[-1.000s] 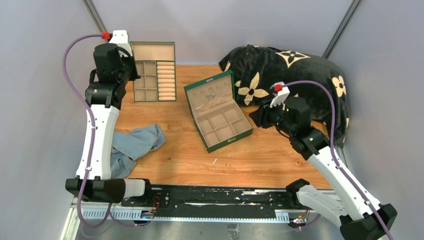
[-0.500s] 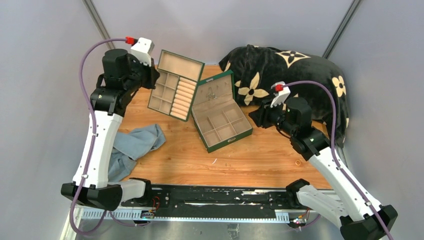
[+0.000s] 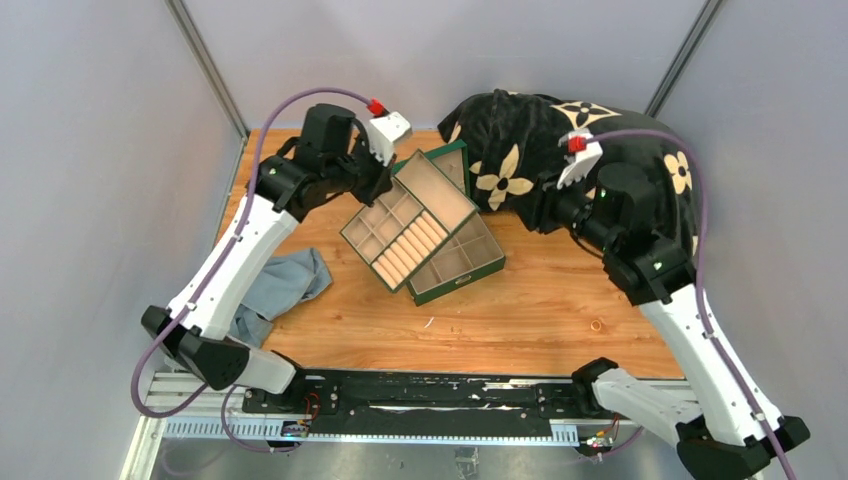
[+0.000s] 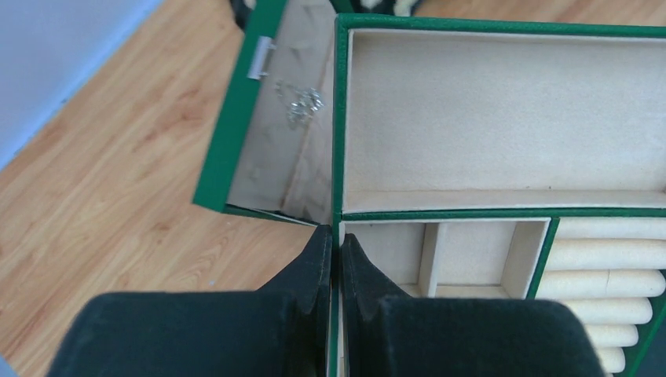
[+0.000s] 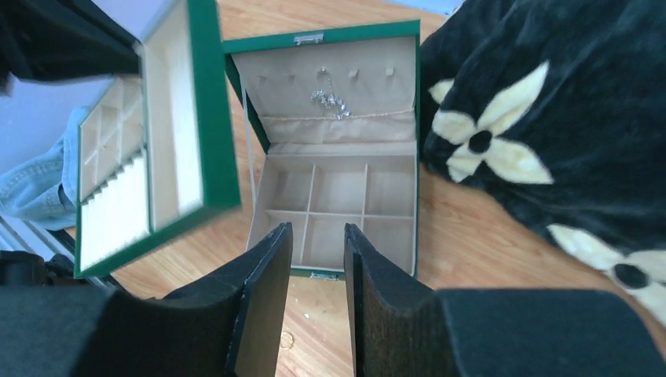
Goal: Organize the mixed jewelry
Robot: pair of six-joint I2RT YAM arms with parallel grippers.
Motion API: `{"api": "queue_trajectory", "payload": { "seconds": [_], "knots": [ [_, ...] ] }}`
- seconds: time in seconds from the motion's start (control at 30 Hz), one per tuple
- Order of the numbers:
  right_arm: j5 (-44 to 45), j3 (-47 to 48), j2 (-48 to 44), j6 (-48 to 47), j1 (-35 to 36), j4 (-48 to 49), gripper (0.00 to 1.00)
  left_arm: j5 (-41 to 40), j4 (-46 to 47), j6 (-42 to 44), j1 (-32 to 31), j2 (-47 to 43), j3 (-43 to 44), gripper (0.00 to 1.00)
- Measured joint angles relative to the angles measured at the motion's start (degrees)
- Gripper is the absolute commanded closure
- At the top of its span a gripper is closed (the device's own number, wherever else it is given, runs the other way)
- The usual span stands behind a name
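My left end effector (image 4: 336, 251) is pinched nearly closed on the thin side wall of the green tray (image 3: 410, 215), gripping it at the edge of its small compartments. The tray sits tilted over the left part of the open green box (image 3: 460, 262). From the overhead view I cannot tell whether its lower edge touches the box or hangs just clear of it.

My right end effector (image 5: 316, 236) hovers to the right of the box, by the blanket, with its fingers partway apart and nothing between them.

The silvery cluster (image 5: 330, 94) hangs from a hook on the beige lining of the raised lid (image 5: 377, 86), and the six compartments below it look bare. The gold ring (image 3: 597, 325) lies alone on the bench (image 3: 520, 310), well apart from the box, near the right arm.

A black blanket (image 3: 560, 130) with pale flowers is heaped at the far right, and a blue cloth (image 3: 280, 285) lies by the left arm.
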Motion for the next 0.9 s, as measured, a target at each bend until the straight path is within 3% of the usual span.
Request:
{"api": "queue_trajectory", "payload": {
  "seconds": [0.13,0.27,0.47,0.63,0.9],
  "knots": [
    [0.6,12.4,6.0,-3.2,0.4,-6.1,0.59,0.3,-3.0,1.7,-2.8,2.4,0.6,1.00],
    [2.5,18.4,10.3,-3.7,3.1,-11.1,0.55,0.9,-5.2,2.4,-5.0,3.2,0.6,1.00],
    [10.8,30.0,20.9,-5.2,14.9,-21.9,0.58,1.9,-9.3,2.4,-6.7,6.8,3.6,1.00],
    [16.8,29.2,24.3,-6.3,19.6,-25.5,0.59,2.2,-10.9,2.4,-6.8,9.2,3.9,1.00],
    [19.3,23.2,23.8,-6.2,20.6,-25.6,0.59,2.6,-11.7,2.4,-6.8,9.7,3.9,1.00]
  ]
}}
